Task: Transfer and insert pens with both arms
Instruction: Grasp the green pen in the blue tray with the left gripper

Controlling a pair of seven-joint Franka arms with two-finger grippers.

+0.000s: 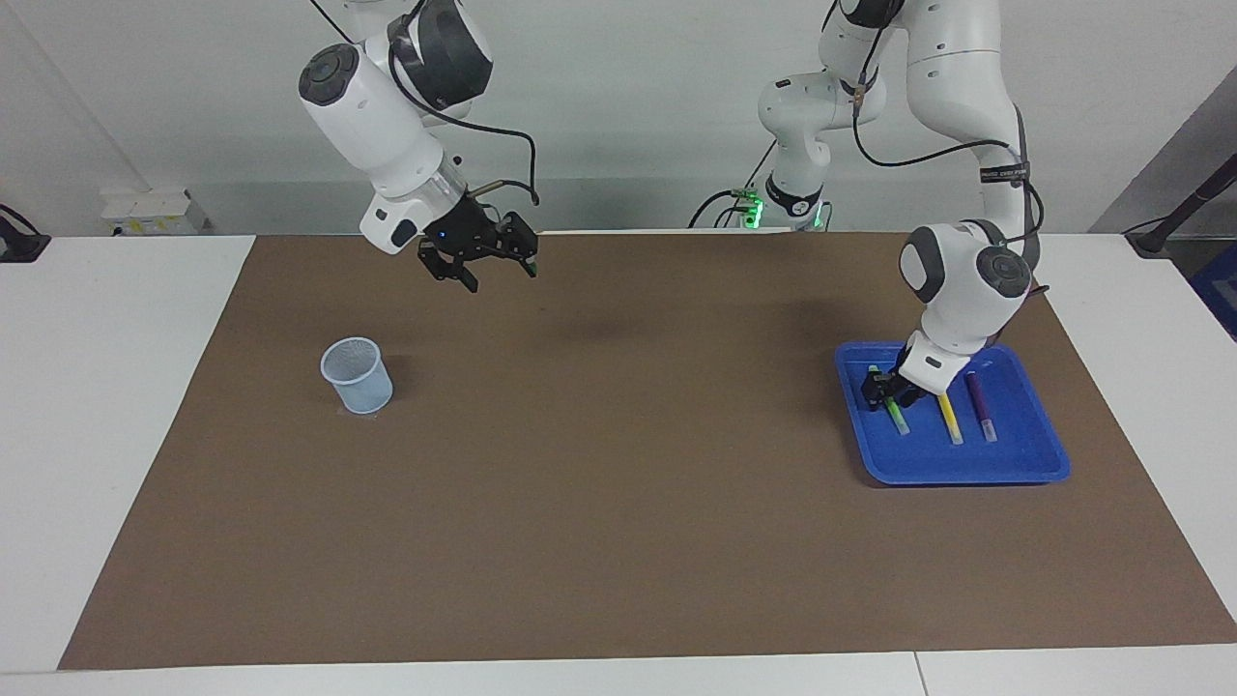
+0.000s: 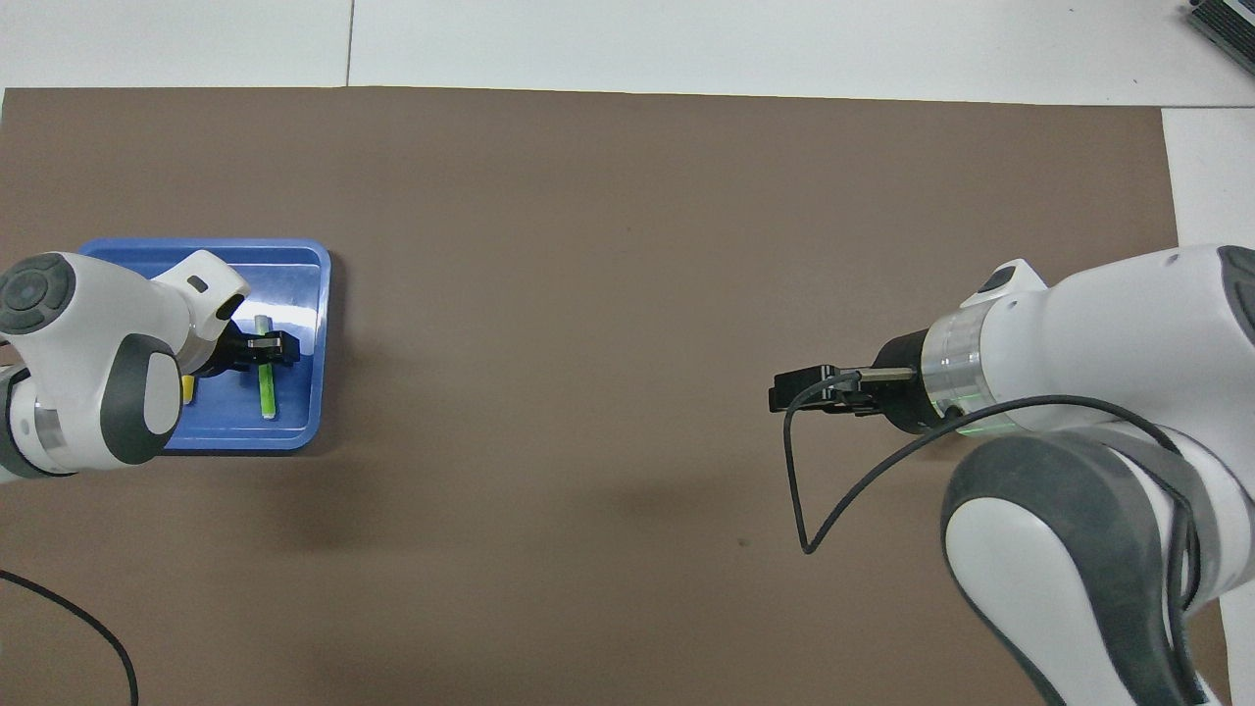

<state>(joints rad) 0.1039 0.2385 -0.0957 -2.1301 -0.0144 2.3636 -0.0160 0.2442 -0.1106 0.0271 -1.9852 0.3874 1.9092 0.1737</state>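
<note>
Facing view: my left arm (image 1: 962, 280) reaches down into the blue tray (image 1: 1024, 462), which sits on the brown mat (image 1: 618, 464) at the left arm's end of the surface (image 1: 116, 387). All three pens lie flat in the tray, side by side and apart. The green pen (image 1: 898, 418) lies at the tray's side toward the right arm's end, the yellow pen (image 1: 950, 418) in the tray's middle, and the purple pen (image 1: 981, 411) at the tray's side toward the left arm's end.

My left jaws are low in the tray, set across the green pen near its middle. I cannot tell whether they pinch it or only stand around it. In the overhead view they cross the green pen (image 2: 266, 392) the same way, and my wrist hides most of the yellow pen (image 2: 186, 389).

My right arm (image 1: 372, 116) waits, its right jaws released and holding nothing, up over the mat and well apart from the tray, toward the right arm's end. A pale blue mesh cup (image 1: 357, 375) stands upright on the mat, also well apart from the tray toward that end.
</note>
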